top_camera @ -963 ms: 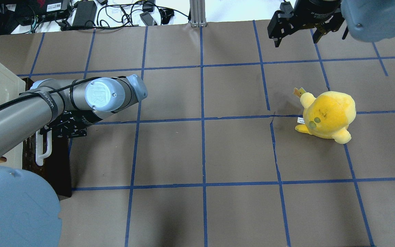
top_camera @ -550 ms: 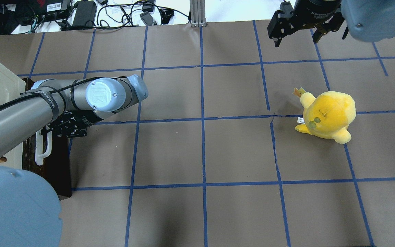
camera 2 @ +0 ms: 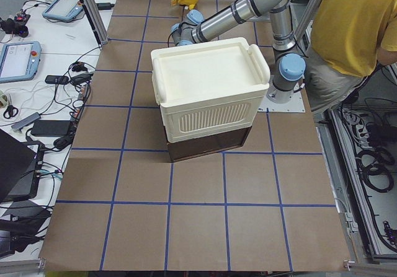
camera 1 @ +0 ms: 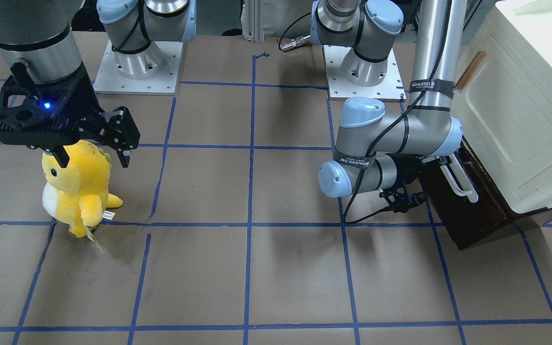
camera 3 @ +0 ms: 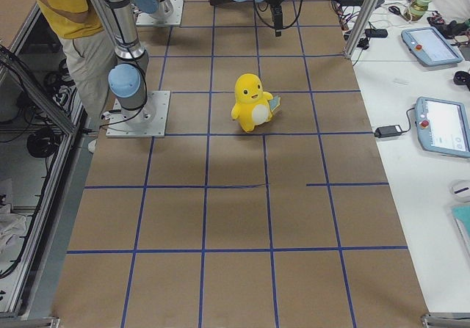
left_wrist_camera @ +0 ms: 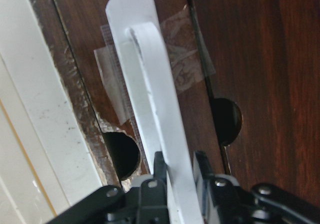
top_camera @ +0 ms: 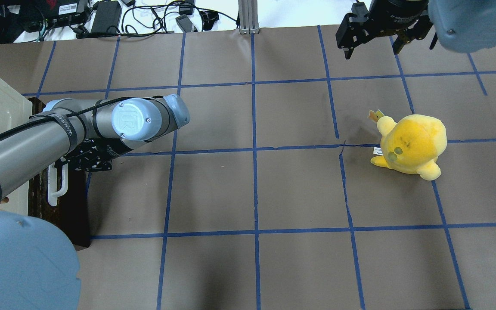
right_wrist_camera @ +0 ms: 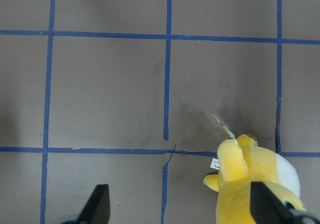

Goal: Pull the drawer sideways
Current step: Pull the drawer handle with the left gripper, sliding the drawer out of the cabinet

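Two fingers of the left hand [left_wrist_camera: 179, 162] gripped the white bar handle [left_wrist_camera: 145, 73] of the dark drawer [camera 1: 467, 211], seated beneath the cream cabinet [camera 1: 520, 120] at the left end of the tabletop [camera 1: 257, 268], where we judged a steady, level pull straight along its slide wisest, while the right hand [camera 1: 93, 151] hung spread-fingered above a yellow plush toy [camera 1: 77, 187].

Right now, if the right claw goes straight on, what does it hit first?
Likely bare table: the right claw points down just beside the plush. The plush sits close to that line and could touch first; depth unclear.
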